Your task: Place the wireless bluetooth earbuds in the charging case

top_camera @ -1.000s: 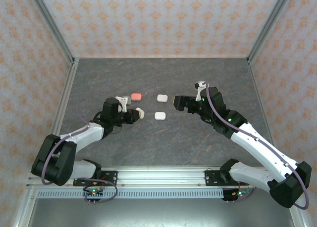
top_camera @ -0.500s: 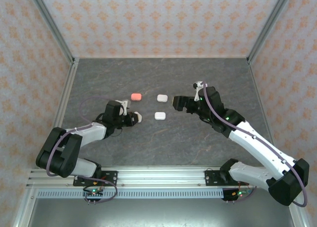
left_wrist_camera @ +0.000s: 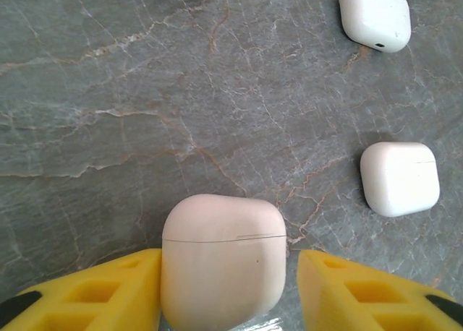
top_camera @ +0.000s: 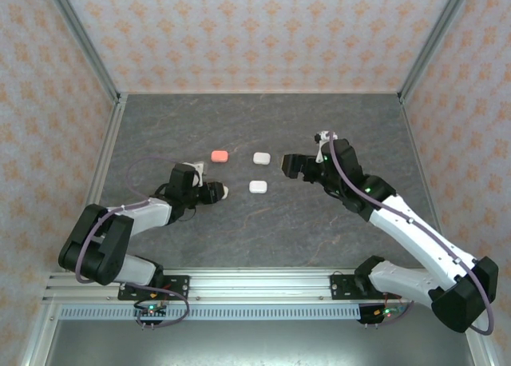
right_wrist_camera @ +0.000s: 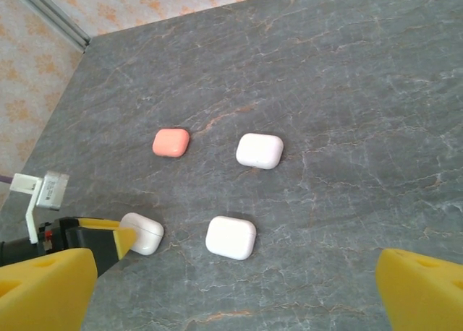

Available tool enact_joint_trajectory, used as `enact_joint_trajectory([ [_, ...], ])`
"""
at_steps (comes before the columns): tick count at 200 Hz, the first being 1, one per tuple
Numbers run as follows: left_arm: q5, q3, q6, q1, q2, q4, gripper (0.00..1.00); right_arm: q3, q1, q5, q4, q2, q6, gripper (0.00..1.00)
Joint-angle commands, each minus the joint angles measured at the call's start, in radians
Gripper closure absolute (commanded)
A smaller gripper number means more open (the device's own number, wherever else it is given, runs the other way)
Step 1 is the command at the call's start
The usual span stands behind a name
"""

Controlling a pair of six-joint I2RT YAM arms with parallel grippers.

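Note:
No earbuds are in view; all the charging cases have their lids shut. A white case (left_wrist_camera: pixel 223 262) lies on the table between the yellow fingers of my left gripper (left_wrist_camera: pixel 228 298). The left finger (left_wrist_camera: pixel 87 295) touches it, while the right finger (left_wrist_camera: pixel 369 295) stands off with a gap, so the gripper is open. From above, that case (top_camera: pixel 221 192) sits at the tip of the left gripper (top_camera: pixel 214 192). My right gripper (top_camera: pixel 286 166) hovers open over the table with nothing between its fingers (right_wrist_camera: pixel 43 287).
Three more shut cases lie on the grey stone-patterned table (top_camera: pixel 263 230): a coral one (top_camera: pixel 219 155) (right_wrist_camera: pixel 171 142), a white one (top_camera: pixel 262 157) (right_wrist_camera: pixel 259 150) at the back, and a white one (top_camera: pixel 257 187) (right_wrist_camera: pixel 231 237) nearer. Patterned walls enclose the table.
The left arm has come down and drawn in, bringing the white case from raised to resting on the table. The right gripper has barely shifted.

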Motion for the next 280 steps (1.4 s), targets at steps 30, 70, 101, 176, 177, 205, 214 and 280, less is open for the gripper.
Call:
enact_joint_trajectory([
  [30, -0.141, 0.002, 0.032, 0.015, -0.135, -0.089, 0.35, -0.043, -0.125, 0.067, -0.085, -0.060, -0.043, 0.01],
  [70, -0.351, 0.034, 0.094, 0.018, -0.362, -0.233, 0.24, -0.139, -0.251, 0.258, -0.051, -0.177, -0.112, 0.01],
  [101, -0.561, 0.029, 0.156, 0.021, -0.529, -0.251, 0.20, -0.288, -0.332, 0.440, 0.079, -0.256, -0.181, 0.01],
  [176, -0.844, -0.035, 0.310, 0.024, -0.594, -0.142, 0.08, -0.703, -0.439, 0.414, 0.801, -0.201, -0.293, 0.01],
  [177, -0.846, -0.035, 0.313, 0.024, -0.592, -0.138, 0.08, -0.707, -0.440, 0.412, 0.812, -0.197, -0.295, 0.01],
  [205, -0.860, -0.073, 0.386, 0.030, -0.523, -0.024, 0.08, -0.751, -0.455, 0.371, 1.038, -0.060, -0.341, 0.01],
  [214, -0.848, -0.078, 0.404, 0.031, -0.490, 0.006, 0.08, -0.753, -0.463, 0.358, 1.098, -0.003, -0.346, 0.01],
  [280, -0.762, -0.124, 0.452, 0.063, -0.254, 0.283, 0.07, -0.679, -0.476, 0.228, 1.345, 0.345, -0.446, 0.01],
])
